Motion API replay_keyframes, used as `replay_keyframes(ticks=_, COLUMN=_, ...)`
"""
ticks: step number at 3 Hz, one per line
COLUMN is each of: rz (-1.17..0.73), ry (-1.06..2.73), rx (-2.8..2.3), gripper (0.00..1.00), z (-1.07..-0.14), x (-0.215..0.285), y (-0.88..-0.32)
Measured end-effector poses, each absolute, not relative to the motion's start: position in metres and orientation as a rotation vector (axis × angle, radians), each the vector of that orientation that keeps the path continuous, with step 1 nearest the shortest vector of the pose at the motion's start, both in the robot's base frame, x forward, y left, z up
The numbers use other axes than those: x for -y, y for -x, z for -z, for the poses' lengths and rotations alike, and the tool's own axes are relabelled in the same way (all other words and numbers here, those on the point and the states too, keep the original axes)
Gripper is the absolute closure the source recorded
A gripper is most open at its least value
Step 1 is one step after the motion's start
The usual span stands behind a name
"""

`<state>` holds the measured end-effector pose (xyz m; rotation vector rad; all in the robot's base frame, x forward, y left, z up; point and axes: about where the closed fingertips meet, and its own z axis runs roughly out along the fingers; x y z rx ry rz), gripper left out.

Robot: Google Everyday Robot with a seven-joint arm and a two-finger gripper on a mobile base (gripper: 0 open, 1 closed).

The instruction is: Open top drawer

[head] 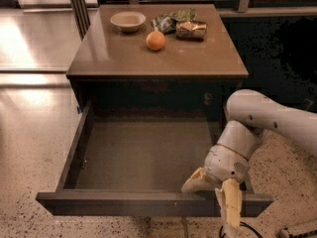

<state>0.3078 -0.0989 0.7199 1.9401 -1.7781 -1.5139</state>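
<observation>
The top drawer [138, 155] of the brown cabinet stands pulled far out, its brown inner floor bare and its dark front panel [124, 205] nearest me. My gripper [210, 201] is at the right end of that front panel. One pale finger [195, 181] reaches inside the drawer and the other [230, 205] hangs down outside the front, so the fingers straddle the panel. The white arm [277, 120] comes in from the right.
On the cabinet top [208, 58] stand a small white bowl [128, 20], an orange [155, 40], a green snack bag [168, 21] and a crumpled can [191, 29]. Speckled floor lies left and in front. A dark wall is on the right.
</observation>
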Motion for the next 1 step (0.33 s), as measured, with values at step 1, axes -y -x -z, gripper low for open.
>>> replay_keyframes(ticks=1, rz=1.477, ry=-1.988, rx=1.796, gripper=0.0, z=-0.7219, x=0.0919, y=-0.3187)
